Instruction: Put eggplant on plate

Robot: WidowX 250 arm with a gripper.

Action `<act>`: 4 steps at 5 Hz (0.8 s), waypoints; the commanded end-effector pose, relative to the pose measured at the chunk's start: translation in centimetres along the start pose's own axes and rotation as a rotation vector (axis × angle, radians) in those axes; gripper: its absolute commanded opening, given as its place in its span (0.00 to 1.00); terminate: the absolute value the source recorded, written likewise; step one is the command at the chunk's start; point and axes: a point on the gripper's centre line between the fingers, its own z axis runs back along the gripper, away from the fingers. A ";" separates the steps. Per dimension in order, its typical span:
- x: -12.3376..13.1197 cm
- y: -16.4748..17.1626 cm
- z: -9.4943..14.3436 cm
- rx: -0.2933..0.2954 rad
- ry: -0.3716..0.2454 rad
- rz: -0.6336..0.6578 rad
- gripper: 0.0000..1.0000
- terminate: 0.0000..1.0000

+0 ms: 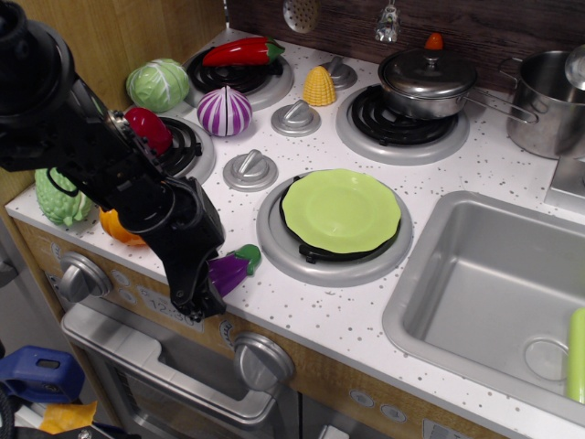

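- One black pincer [212, 285] hangs at the end of a bulky black arm that enters from about 10 o'clock; its fingers are clamped on the eggplant [228, 271], whose purple body juts out toward 2 o'clock.
- Glossy purple plastic forms the eggplant's oblong body, and its green leafy cap [247, 259] points toward the plate; it sits near the front edge of the desk [366, 315], and whether it touches the surface cannot be told.
- Round and lime-green, the plate [340, 210] has a gently scalloped rim and lies flat on the front middle burner, at about 2 o'clock from the eggplant and apart from it.
- White speckled laminate covers the desk, with silver rings around the black burner grates.
- At 12 o'clock from the pincer, a round purple-and-white striped onion [224, 111] sits between two burners, with a silvery conical knob [249, 168] below it.
- Behind the onion lie a shiny red pepper [241, 52] on the back burner and a pale green cabbage [157, 84] at its 9 o'clock.
- A ridged yellow corn piece [319, 86] stands near the back, beside a lidded steel pot [427, 82] with a red knob.
- A bumpy green gourd [55, 194] and an orange pumpkin [119, 227] are partly hidden by the arm at 9 o'clock.
- A brushed metal sink [484, 283] fills the 4 o'clock corner.
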 end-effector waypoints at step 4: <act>3.5 1.0 4.2 0.077 0.038 0.065 1.00 0.00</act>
